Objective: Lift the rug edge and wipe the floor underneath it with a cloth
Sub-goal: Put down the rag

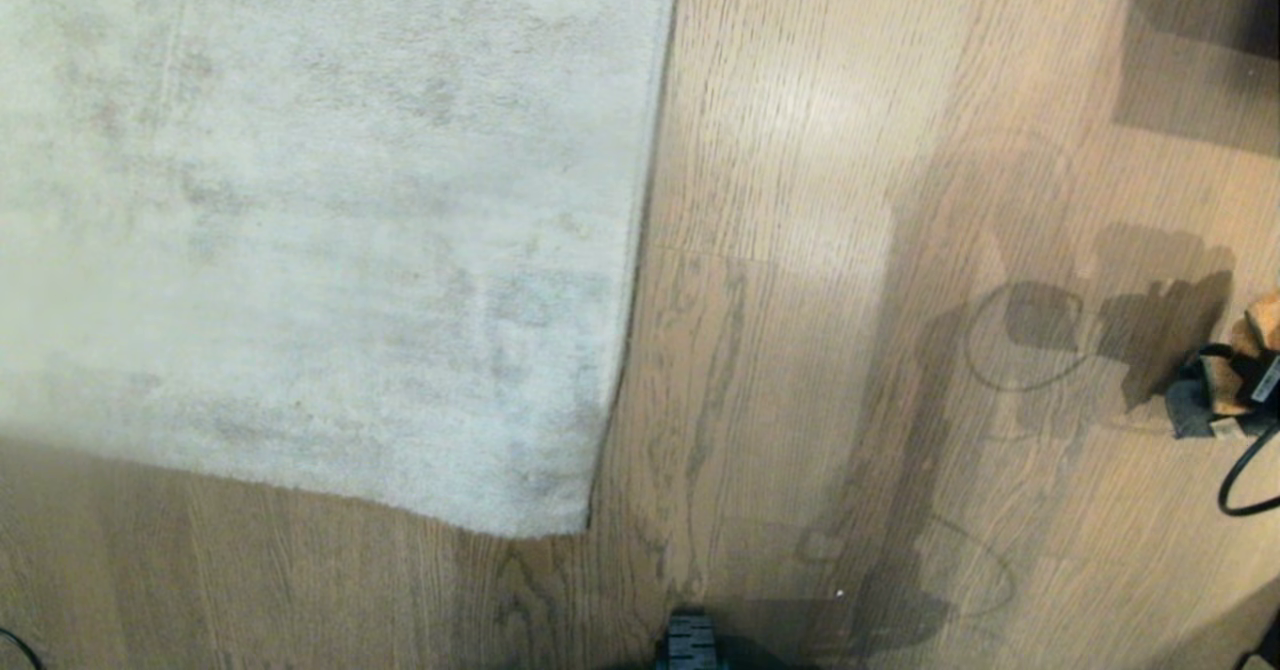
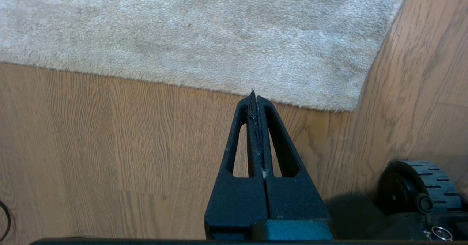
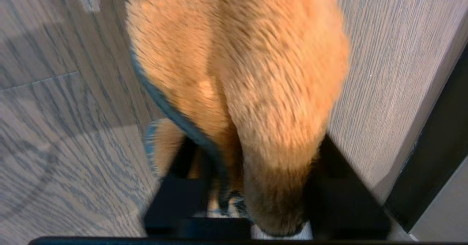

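Note:
The pale grey rug lies flat on the floor (image 1: pixel 820 200) of brown wooden planks. Its rug edge (image 1: pixel 640 250) runs down to a corner (image 1: pixel 588 528). My right gripper (image 1: pixel 1215 390) is at the far right, well away from the rug. In the right wrist view the orange-tan cloth (image 3: pixel 248 73) with a grey-blue hem hangs between the spread fingers (image 3: pixel 175 193) of the right gripper (image 3: pixel 256 164) and hides their tips. My left gripper (image 2: pixel 254 95) is shut and empty, held high over bare planks just short of the rug edge (image 2: pixel 182 85).
The robot's base wheel (image 2: pixel 420 186) sits close to the rug corner, and shows in the head view as a dark part (image 1: pixel 690 645). A black cable (image 1: pixel 1245 475) trails from the right arm. A dark strip (image 3: pixel 435 153) borders the floor beside the right gripper.

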Controlling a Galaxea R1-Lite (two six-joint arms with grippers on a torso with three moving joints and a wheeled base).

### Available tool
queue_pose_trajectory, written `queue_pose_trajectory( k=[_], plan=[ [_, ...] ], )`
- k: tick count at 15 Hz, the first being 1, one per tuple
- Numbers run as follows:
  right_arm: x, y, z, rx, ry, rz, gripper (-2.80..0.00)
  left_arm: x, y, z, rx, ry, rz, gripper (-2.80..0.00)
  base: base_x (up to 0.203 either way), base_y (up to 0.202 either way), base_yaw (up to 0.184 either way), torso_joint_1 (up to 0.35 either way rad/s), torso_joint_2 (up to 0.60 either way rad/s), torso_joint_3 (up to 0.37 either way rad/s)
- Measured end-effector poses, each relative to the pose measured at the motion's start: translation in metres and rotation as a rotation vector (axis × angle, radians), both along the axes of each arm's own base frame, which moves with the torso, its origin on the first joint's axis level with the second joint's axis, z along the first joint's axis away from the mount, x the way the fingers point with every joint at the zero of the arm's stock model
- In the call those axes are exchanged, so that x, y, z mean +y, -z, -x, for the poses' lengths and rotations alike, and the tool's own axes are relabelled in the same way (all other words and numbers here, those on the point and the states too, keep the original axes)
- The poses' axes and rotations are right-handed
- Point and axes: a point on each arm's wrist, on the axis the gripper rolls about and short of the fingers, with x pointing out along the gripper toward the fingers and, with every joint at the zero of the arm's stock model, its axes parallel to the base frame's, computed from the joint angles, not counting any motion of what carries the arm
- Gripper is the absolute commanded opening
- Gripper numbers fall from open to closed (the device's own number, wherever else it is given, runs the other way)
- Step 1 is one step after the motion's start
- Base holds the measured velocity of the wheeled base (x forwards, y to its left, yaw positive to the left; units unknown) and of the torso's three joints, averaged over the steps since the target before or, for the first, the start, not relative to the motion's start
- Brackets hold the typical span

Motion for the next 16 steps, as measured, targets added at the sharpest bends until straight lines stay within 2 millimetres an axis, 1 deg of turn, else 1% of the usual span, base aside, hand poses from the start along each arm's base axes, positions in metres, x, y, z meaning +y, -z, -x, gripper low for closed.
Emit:
queue_pose_trajectory(
  k=[4,7,16],
  plan=[
    [0.004,-0.001,0.006,0.004,-0.001,-0.001,0.00,0.000,0.000,0.000,0.000,0.000,0.000,-2.80,0.000,0.000,0.000,0.000,0.00,0.000],
    [0.010,0.000,0.014,0.012,-0.003,-0.007,0.00,0.000,0.000,0.000,0.000,0.000,0.000,-2.80,0.000,0.000,0.000,0.000,0.00,0.000],
    [0.040,0.000,0.058,0.020,-0.019,-0.018,0.00,0.000,0.000,0.000,0.000,0.000,0.000,-2.80,0.000,0.000,0.000,0.000,0.00,0.000]
  ],
)
